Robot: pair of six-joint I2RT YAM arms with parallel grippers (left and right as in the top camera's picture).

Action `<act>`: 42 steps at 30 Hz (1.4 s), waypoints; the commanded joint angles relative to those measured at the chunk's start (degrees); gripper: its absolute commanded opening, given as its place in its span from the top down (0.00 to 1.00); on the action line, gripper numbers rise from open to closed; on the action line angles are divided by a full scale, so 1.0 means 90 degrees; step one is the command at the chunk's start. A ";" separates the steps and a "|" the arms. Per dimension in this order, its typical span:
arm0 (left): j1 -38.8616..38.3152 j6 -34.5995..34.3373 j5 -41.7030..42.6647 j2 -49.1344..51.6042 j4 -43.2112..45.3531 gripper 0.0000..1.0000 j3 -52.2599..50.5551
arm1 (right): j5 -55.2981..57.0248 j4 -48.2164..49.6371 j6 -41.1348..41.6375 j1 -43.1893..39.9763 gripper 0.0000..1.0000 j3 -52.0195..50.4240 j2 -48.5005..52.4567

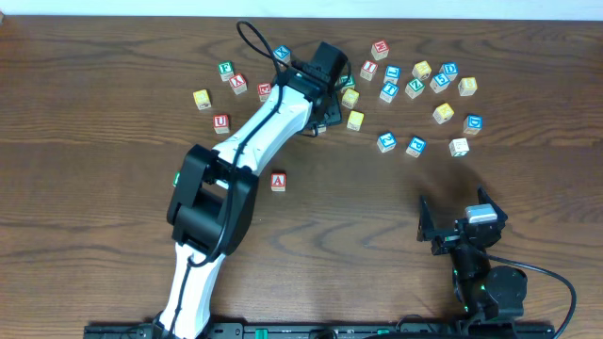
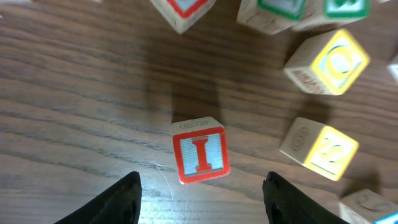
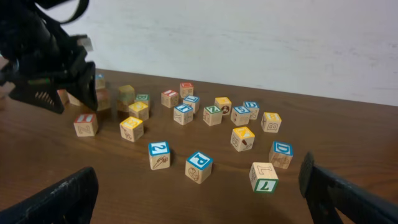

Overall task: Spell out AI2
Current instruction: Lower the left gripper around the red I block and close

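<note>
left gripper [image 2: 200,202] spread wide, empty | red-bordered wooden letter-I cube [image 2: 200,152] just ahead, centred between its fingers, slightly skewed | risk: closing may twist the cube; a descending finger may clip yellow-faced wooden cube [image 2: 320,148] just outside | right gripper [image 3: 199,199] spread, empty

The I block [image 2: 200,155] lies on the table [image 2: 74,112] between the left gripper's [image 2: 202,198] fingers, touching neither. Other blocks [image 2: 326,62] sit ahead and to its right. The A block [image 1: 278,181] lies well behind it. The 2 block [image 3: 159,154] lies ahead of the right gripper [image 3: 199,200].
</note>
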 commanded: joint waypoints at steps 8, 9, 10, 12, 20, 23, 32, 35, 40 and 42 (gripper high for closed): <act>0.0005 -0.0085 -0.0209 0.0107 0.0036 0.38 0.0163 | 0.0027 -0.0024 0.0080 -0.0046 0.01 -0.0010 -0.0019; 0.0005 -0.0083 -0.0279 0.0107 0.0036 0.38 0.0163 | 0.0027 -0.0024 0.0080 -0.0046 0.01 -0.0010 -0.0019; 0.0005 -0.0085 -0.0335 0.0107 0.0036 0.38 0.0163 | 0.0027 -0.0024 0.0080 -0.0046 0.01 -0.0010 -0.0019; 0.0005 -0.0083 -0.0420 0.0107 0.0036 0.38 0.0163 | 0.0027 -0.0024 0.0083 -0.0046 0.01 -0.0010 -0.0019; 0.0005 -0.0080 -0.0542 0.0117 0.0083 0.39 0.0163 | 0.0027 -0.0024 0.0083 -0.0046 0.01 -0.0010 -0.0019; 0.0002 -0.0083 -0.0534 0.0119 0.0136 0.39 0.0163 | 0.0027 -0.0024 0.0083 -0.0046 0.01 -0.0010 -0.0019; -0.0146 -0.0078 -0.0534 0.0194 0.0270 0.39 0.0163 | 0.0027 -0.0024 0.0080 -0.0046 0.01 -0.0010 -0.0019; -0.0172 -0.0080 -0.0522 0.0323 0.0267 0.39 0.0163 | 0.0027 -0.0024 0.0080 -0.0046 0.01 -0.0010 -0.0019; -0.0172 -0.0080 -0.0464 0.0500 0.0272 0.39 0.0163 | 0.0027 -0.0024 0.0080 -0.0046 0.01 -0.0010 -0.0019; -0.0172 -0.0078 -0.0469 0.0500 0.0296 0.39 0.0163 | 0.0027 -0.0024 0.0080 -0.0046 0.01 -0.0010 -0.0019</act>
